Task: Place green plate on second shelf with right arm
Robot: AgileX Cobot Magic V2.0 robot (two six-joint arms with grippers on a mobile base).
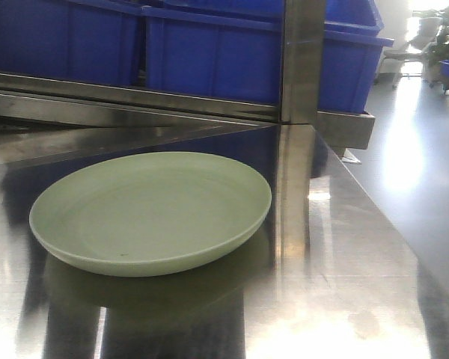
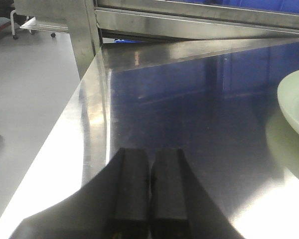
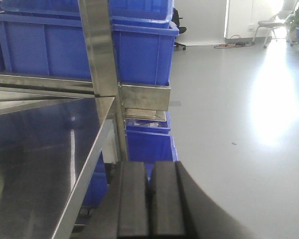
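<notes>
The green plate (image 1: 151,212) lies flat on the table (image 1: 344,299), left of centre in the front view. The left end effector (image 2: 149,160) and right end effector (image 3: 149,170) are both closed, empty.

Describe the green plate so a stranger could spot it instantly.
Find the shiny steel table below the blue bins. The green plate lies flat on it, beside the upright post. Nothing else there is round or pale green.
</notes>
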